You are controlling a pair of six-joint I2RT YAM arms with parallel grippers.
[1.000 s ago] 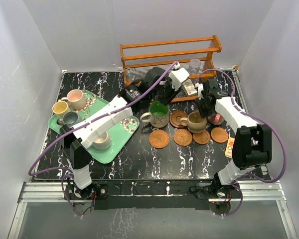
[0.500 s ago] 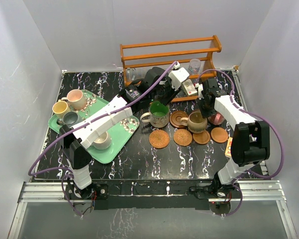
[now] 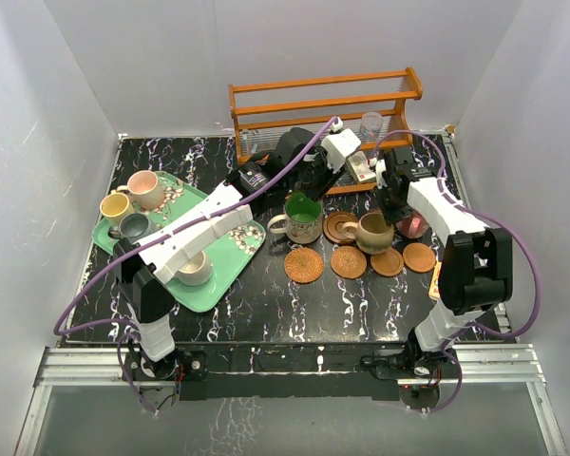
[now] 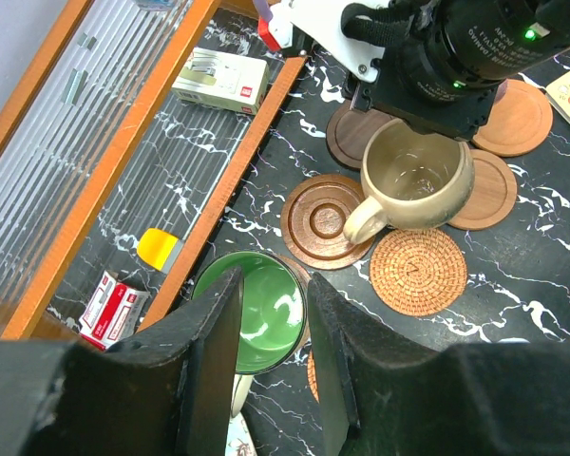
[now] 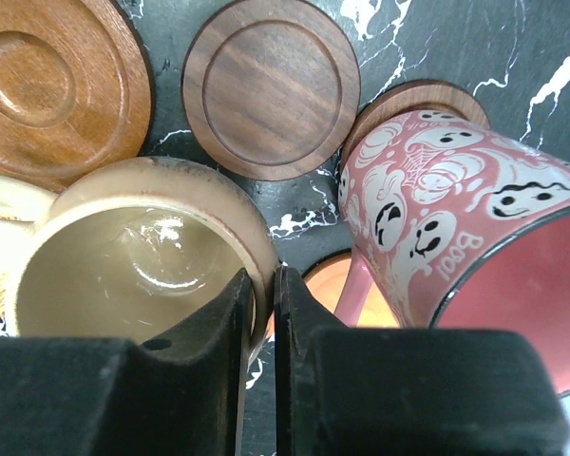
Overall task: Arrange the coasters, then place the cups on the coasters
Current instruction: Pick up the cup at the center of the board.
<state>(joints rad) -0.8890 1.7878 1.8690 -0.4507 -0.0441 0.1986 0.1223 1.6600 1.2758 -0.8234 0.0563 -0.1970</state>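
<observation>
Two mugs stand mid-surface under your arms, both mouth up with their long axes vertical. Your right end effector (image 5: pixel 263 280) is clamped on the tan mug (image 4: pixel 418 176): its fingers pinch the wall at the rim, one inside and one outside, on the side away from the handle. In the top view that handle points left, reaching over the ringed coaster (image 4: pixel 323 220). The mug's body lies between that coaster, a woven coaster (image 4: pixel 418 271) and a smooth coaster (image 4: pixel 489 190); you cannot tell whether its base touches the surface (image 3: pixel 266 304). Just beside it, to its right in the top view, is the pink ghost-print mug (image 5: pixel 437 209), its base on a wooden coaster (image 5: pixel 413 95) whose edge shows. In the right wrist view its mouth faces lower right, and whether it truly leans is unclear. A dark coaster (image 5: pixel 271 85) lies bare behind the two. Your left end effector (image 4: pixel 273 280) has its fingers apart above the green mug (image 4: pixel 261 323), gripping nothing that shows. That mug's handle points left in the top view, and it stands near the wooden rack (image 3: pixel 323 95). Four more upright mugs sit on the green tray (image 3: pixel 218 294) at the left: peach mug (image 3: pixel 144 188), yellow mug (image 3: pixel 114 207), grey mug (image 3: pixel 133 225) and cream mug (image 3: pixel 194 269).
</observation>
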